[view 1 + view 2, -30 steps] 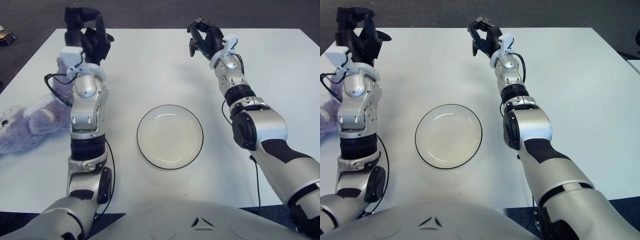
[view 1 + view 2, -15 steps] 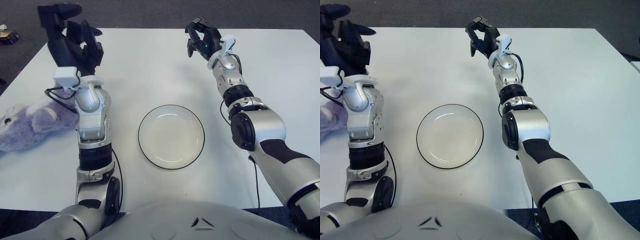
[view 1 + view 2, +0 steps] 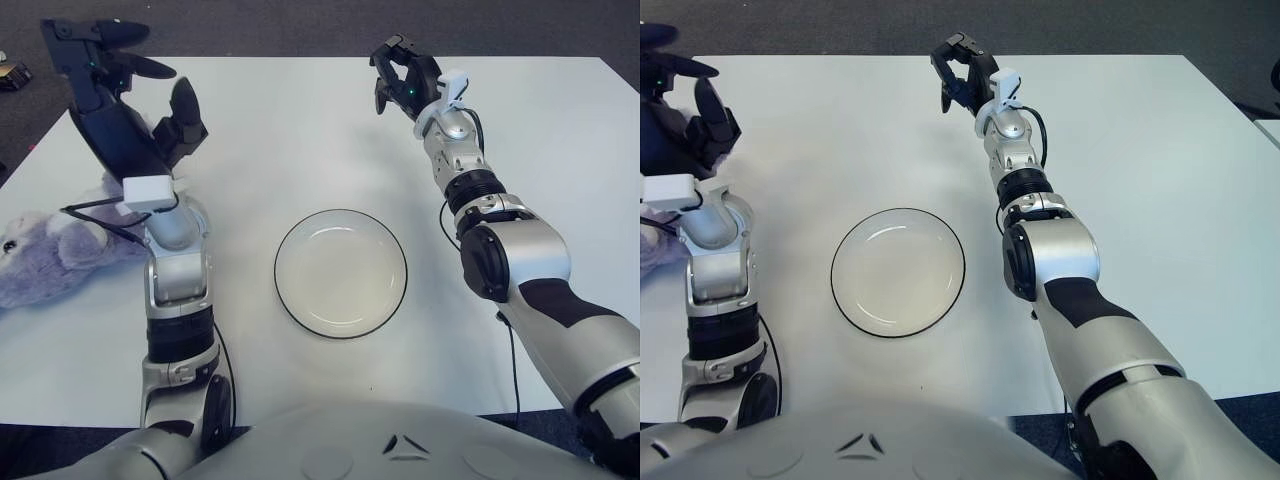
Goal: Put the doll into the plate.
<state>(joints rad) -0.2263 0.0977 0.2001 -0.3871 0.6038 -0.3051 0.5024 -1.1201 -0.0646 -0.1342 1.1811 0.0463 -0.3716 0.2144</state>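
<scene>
A grey-purple plush doll [image 3: 55,255] lies on its side at the table's left edge, partly hidden behind my left forearm. A white plate [image 3: 341,272] with a dark rim sits empty in the middle of the table. My left hand [image 3: 120,100] is raised above and behind the doll, fingers spread, holding nothing. At the far middle of the table my right hand [image 3: 403,78] shows with its fingers curled and nothing in them.
The white table [image 3: 560,130] ends on the left just past the doll, with dark floor beyond. A small object [image 3: 14,72] lies on the floor at the far left.
My left hand has swung left and back toward me, its fingers spread as before above the doll. The right hand, doll and plate have stayed put.
</scene>
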